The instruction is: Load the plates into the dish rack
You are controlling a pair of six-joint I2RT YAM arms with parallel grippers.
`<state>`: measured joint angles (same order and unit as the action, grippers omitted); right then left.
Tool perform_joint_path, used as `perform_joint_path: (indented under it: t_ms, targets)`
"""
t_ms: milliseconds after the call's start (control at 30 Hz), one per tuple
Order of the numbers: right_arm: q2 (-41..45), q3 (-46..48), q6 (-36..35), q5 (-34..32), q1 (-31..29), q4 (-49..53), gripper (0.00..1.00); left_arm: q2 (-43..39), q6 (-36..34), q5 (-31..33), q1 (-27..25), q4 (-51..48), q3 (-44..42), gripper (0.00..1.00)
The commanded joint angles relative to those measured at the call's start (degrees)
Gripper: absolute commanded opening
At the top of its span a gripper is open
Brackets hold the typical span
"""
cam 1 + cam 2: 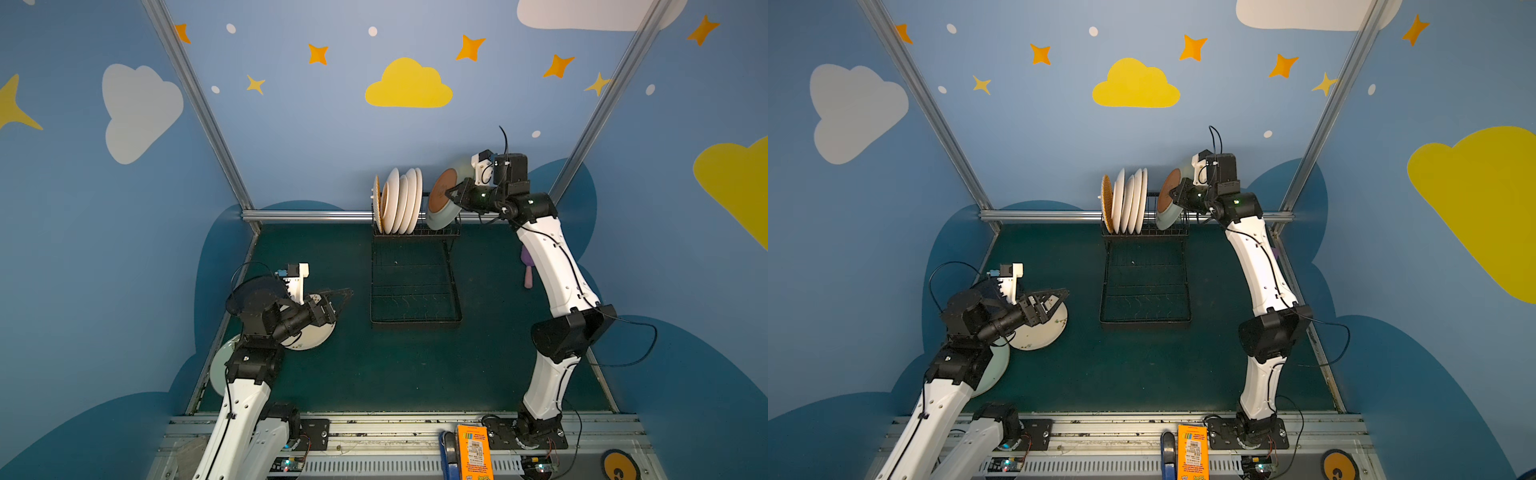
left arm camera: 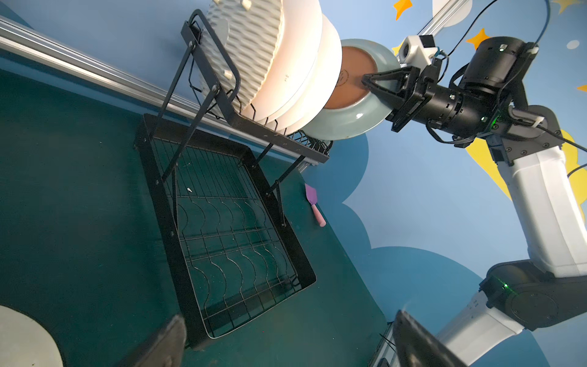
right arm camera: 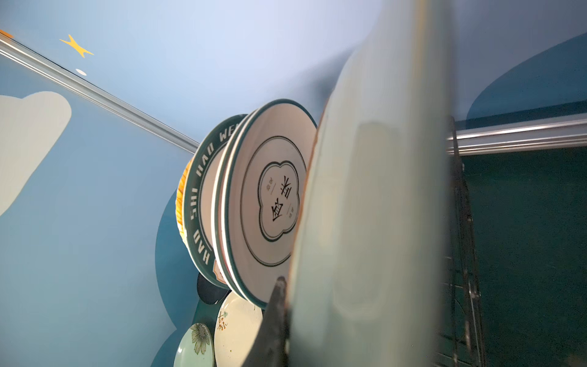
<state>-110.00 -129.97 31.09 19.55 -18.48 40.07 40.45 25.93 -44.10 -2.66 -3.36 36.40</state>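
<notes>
One plate held at the rack

Right fingers [image 1: 452, 193] clamped on the grey-green plate [image 1: 439, 219], brown centre facing forward. It's tilted, lower rim at the right end of the rack [image 1: 415, 291] basket; can't tell if it sits in a slot. Just left of it a row of plates [image 1: 401, 199] stands upright in the basket. Left fingers [image 1: 338, 295] spread wide, holding nothing, above the cream plate [image 1: 313, 338] lying flat on the surface [image 1: 415, 374]. The mint plate [image 1: 217, 368] lies under the left arm
</notes>
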Motion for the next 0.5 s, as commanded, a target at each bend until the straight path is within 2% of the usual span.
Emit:
perform_joint_path:
  t_ms: [0, 467]
  targets:
    - [2.4, -4.0, -1.4, 0.3, -0.3, -7.8, 0.0, 0.1, -1.0, 0.2, 0.0, 0.0, 0.7, 1.0]
    - [-4.1, -11.6, -0.9, 2.4, -1.6, -4.9, 0.0, -0.5, -0.8, 0.6, -0.1, -0.5, 0.6, 1.0]
